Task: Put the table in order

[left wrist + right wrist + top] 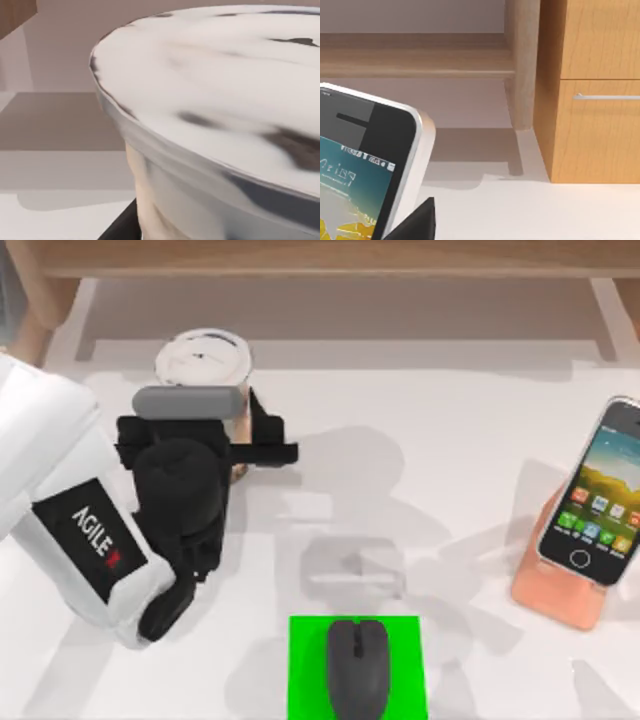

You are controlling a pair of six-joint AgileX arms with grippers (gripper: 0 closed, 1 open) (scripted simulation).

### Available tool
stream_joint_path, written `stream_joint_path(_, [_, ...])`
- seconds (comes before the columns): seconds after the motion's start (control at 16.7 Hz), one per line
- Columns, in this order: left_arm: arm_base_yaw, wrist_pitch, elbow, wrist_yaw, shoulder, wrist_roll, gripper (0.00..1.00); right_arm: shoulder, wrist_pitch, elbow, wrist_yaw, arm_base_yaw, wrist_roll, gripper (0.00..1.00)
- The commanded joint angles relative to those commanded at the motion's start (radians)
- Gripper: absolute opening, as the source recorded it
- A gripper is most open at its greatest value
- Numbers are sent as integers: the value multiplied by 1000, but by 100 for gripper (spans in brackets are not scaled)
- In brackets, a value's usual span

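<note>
The white table (450,410) carries a paper cup with a white lid (205,358) at the back left. My left gripper (245,440) is shut on the cup's tan body just below the lid. In the left wrist view the lid (215,90) looms very close, and a dark fingertip (120,226) presses against the cup wall. A smartphone (600,490) leans on a pink stand (560,590) at the right edge. In the right wrist view a dark part of my right gripper (420,222) sits right beside the phone (365,165).
A black mouse (357,665) lies on a bright green mat (305,660) at the front centre. A light wooden frame (330,260) runs along the back edge, with a wooden drawer unit (595,100) behind the phone.
</note>
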Motion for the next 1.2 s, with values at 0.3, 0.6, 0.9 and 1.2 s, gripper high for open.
stream_joint_path(0.3, [0, 0, 0, 0, 0, 0, 0, 0, 0, 0, 0, 0, 0, 100])
stream_joint_path(0.6, [-2, -12, -1, 0, -14, 1, 0, 0, 0, 0, 0, 0, 0, 100])
stream_joint_path(0.9, [-2, -43, -2, -1, -46, 2, 0, 0, 0, 0, 0, 0, 0, 100])
stream_joint_path(1.2, [-12, -36, 45, -2, -80, -5, 0, 0, 0, 0, 0, 0, 0, 100])
